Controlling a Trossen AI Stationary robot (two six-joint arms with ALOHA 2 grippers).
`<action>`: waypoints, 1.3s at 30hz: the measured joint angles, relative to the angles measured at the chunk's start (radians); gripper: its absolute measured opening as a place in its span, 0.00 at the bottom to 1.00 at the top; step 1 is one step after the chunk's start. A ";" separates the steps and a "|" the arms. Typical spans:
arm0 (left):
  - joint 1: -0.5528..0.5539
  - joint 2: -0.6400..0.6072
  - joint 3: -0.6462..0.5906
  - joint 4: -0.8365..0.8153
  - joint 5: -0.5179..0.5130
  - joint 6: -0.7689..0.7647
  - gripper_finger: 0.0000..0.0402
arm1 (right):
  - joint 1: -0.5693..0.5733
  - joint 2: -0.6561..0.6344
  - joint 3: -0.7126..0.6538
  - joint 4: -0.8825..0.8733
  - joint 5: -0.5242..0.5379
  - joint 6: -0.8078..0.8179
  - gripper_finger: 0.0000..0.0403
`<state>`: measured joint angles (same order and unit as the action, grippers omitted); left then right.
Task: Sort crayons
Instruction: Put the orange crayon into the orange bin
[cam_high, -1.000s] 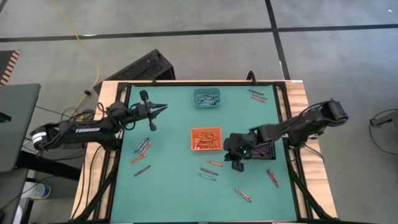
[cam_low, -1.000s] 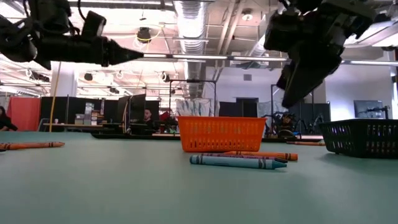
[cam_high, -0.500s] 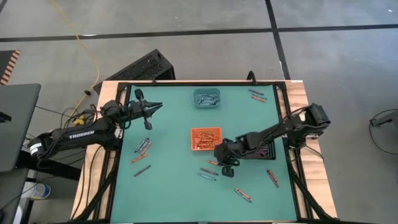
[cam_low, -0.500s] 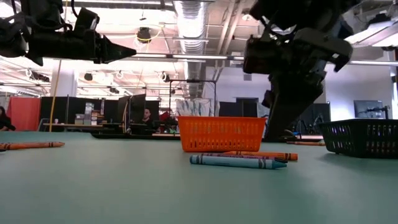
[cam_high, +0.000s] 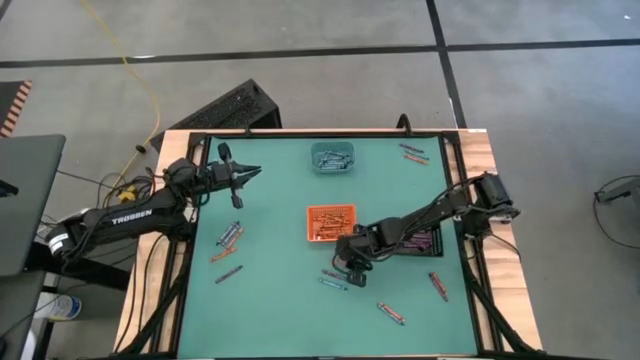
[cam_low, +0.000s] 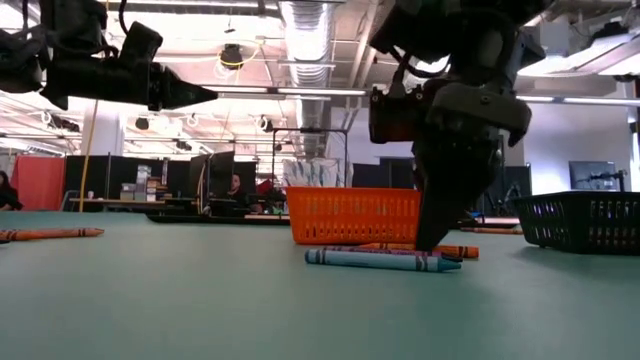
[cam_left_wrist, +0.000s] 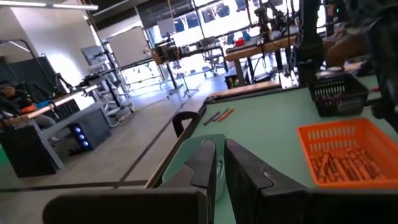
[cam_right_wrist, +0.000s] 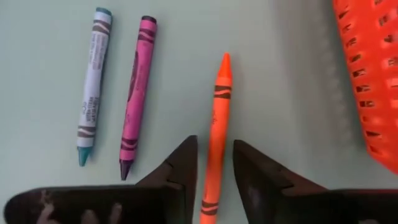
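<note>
Crayons lie scattered on the green mat. An orange crayon (cam_right_wrist: 217, 118), a pink one (cam_right_wrist: 134, 93) and a blue one (cam_right_wrist: 92, 81) lie side by side near the orange tray (cam_high: 331, 222). My right gripper (cam_right_wrist: 215, 149) is open and points steeply down, low over the mat. One finger stands on either side of the orange crayon's rear half, and I see no touch. In the low view it (cam_low: 438, 235) reaches down to that crayon (cam_low: 458, 250), behind the blue one (cam_low: 380, 260). My left gripper (cam_high: 250, 172) is shut on nothing, held level above the mat's far left.
A teal tray (cam_high: 332, 157) with crayons stands at the far middle. A black tray (cam_high: 428, 243) sits partly under my right arm. More crayons lie at the left (cam_high: 228, 240), the far right (cam_high: 412, 152) and the near right (cam_high: 438, 285).
My right gripper has moved toward the table's left edge and come down, from beside the black tray to just over the orange crayon near the orange tray. It has also tipped to point more steeply down. No crayon has moved.
</note>
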<state>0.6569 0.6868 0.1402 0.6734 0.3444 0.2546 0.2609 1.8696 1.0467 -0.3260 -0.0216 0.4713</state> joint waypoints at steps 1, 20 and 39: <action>0.005 0.000 0.000 -0.005 0.003 0.007 0.05 | 0.008 0.015 0.001 -0.003 0.019 0.000 0.31; 0.033 0.000 0.000 -0.013 0.028 0.001 0.05 | 0.054 -0.195 -0.007 0.019 0.215 -0.020 0.02; 0.033 0.000 0.000 -0.047 0.040 -0.059 0.05 | -0.208 -0.161 -0.008 0.151 0.147 -0.533 0.00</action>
<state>0.6896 0.6872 0.1402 0.6269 0.3847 0.1951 0.0528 1.7084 1.0389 -0.1752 0.1255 -0.0620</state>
